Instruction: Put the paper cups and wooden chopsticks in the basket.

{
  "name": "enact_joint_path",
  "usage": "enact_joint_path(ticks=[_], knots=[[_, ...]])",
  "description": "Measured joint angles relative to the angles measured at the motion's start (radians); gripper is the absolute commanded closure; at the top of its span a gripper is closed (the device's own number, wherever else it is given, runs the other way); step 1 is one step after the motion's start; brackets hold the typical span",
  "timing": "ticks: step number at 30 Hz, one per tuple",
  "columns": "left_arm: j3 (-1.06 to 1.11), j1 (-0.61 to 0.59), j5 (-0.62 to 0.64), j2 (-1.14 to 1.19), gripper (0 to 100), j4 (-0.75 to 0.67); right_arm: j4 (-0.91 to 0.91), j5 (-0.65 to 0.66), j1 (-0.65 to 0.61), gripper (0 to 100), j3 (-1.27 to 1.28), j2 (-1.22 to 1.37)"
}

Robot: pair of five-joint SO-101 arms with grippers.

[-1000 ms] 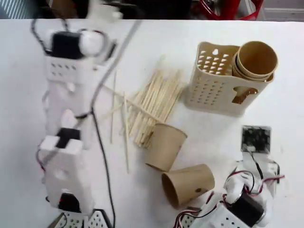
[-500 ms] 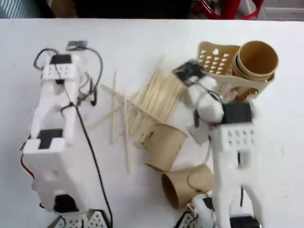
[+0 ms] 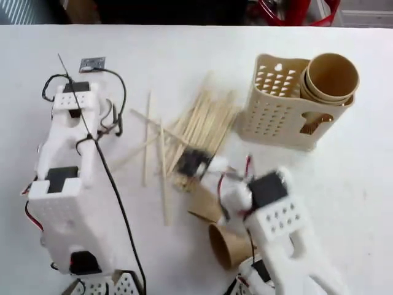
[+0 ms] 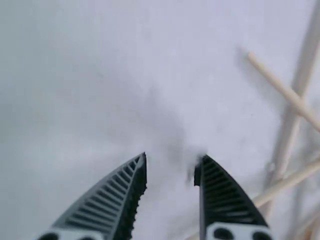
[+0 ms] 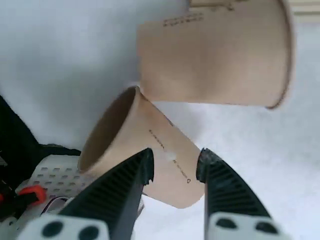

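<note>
Right gripper [image 5: 175, 156], jaws parted, has swung from the beige plastic basket [image 3: 276, 114] at two o'clock over the tipped brown paper cup [image 5: 125, 135] at six: next pickup likely

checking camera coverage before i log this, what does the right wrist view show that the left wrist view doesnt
Right wrist view, not left: a paper cup on its side beneath the open right gripper, and a second paper cup on its side beyond it.
Left wrist view, not right: loose wooden chopsticks crossing on the table beside the open left gripper.
Both: the white table, and each arm's own fingers apart, holding nothing. A pale strip at the right wrist view's edge may be chopsticks; I cannot tell.
</note>
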Motion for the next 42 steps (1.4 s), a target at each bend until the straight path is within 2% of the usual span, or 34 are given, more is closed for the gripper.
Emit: enact_joint_path(ticks=[2, 8, 14, 21, 35, 40, 42], knots=[[0.0, 0.0, 0.0, 0.0, 83, -0.005, 0.003, 0.0, -0.072, 84.4, 0.032, -0.078], [0.005, 0.0, 0.0, 0.0, 83, -0.009, 0.003, 0.0, -0.17, 84.4, 0.046, -0.192], [0.005, 0.0, 0.0, 0.0, 83, -0.011, 0.002, 0.0, -0.299, 84.4, 0.046, -0.012], [0.005, 0.0, 0.0, 0.0, 83, -0.011, -0.003, -0.051, -0.304, 84.4, 0.031, 0.18], [0.005, 0.0, 0.0, 0.0, 83, -0.011, -0.04, -0.057, -0.092, 85.1, 0.031, 0.209], [0.005, 0.0, 0.0, 0.0, 83, -0.011, -0.068, -0.057, 0.005, 97.1, 0.031, 0.209], [0.005, 0.0, 0.0, 0.0, 83, -0.011, -0.091, -0.035, 0.049, 98.0, 0.031, 0.209]])
